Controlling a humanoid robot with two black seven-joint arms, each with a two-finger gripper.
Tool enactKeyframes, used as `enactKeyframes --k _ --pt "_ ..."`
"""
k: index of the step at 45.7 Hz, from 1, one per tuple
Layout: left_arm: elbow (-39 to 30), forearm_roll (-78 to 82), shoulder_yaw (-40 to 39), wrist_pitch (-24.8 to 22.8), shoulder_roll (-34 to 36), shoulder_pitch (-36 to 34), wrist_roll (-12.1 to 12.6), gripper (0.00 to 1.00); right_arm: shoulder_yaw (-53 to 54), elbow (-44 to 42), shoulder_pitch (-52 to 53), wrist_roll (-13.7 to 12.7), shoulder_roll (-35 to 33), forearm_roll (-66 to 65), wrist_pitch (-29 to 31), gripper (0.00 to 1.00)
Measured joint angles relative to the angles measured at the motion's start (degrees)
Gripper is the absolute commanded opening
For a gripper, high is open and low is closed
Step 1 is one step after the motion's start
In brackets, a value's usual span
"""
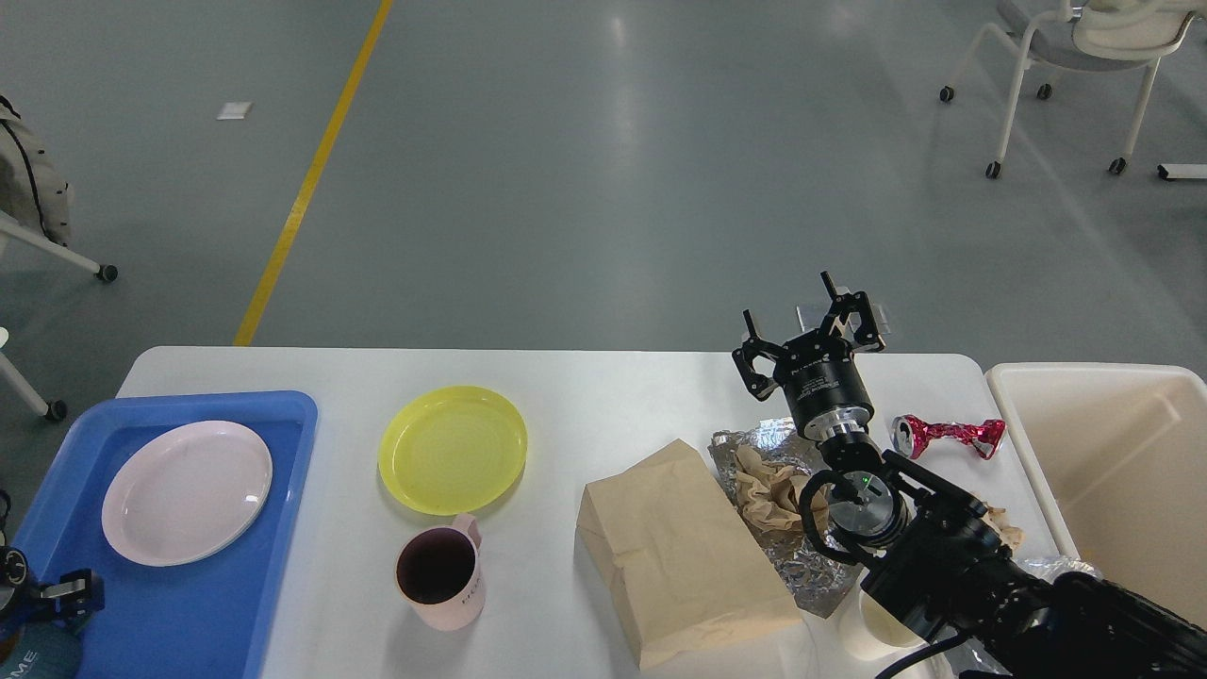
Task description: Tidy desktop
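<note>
The white desktop (603, 396) holds litter and dishes. My right gripper (790, 306) is open and empty, raised over the far edge of the desktop, beyond a sheet of crumpled foil (754, 443) with a wad of brown paper (768, 490) on it. A brown paper bag (674, 556) lies left of the foil. A crushed pink can (948, 435) lies right of the gripper's wrist. Only a dark part of my left gripper (47, 594) shows at the bottom left, over the blue tray.
A blue tray (283, 453) at the left holds a pink plate (187, 491). A yellow plate (453, 449) and a pink mug (440, 572) stand mid-table. A cream bin (1113, 453) stands off the right end. A white cup (868, 627) sits under my right arm.
</note>
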Motion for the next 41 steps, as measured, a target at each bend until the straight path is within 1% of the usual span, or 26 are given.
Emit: enactKeyframes --k 16,21,25,29,37,41 --pt "0.0 0.0 -1.3 0.0 -0.9 0.9 0.1 0.96 0.0 0.0 0.0 0.0 0.0 0.0 0.0 1.00" --pt "0.0 0.0 -1.5 -0.3 -0.4 -0.2 0.2 0.97 0.0 0.0 0.0 0.0 0.0 0.0 0.0 1.00" --pt "-0.2 0.2 -1.4 -1.0 0.5 -2.4 0.3 0.97 0.0 -0.1 0.0 0.0 0.0 0.0 0.0 1.00" --pt "-0.3 0.4 -1.5 -3.1 1.8 -6.1 0.4 0.97 0.0 -0.1 0.0 0.0 0.0 0.0 0.0 1.00" --pt "-0.7 0.5 -4.8 -12.6 2.8 -16.4 0.3 0.97 0.0 -0.1 0.0 0.0 0.0 0.0 0.0 1.00" --pt "-1.0 0.2 -7.5 -15.7 1.7 -19.5 0.1 0.97 0.0 -0.1 0.0 0.0 0.0 0.0 0.0 1.00"
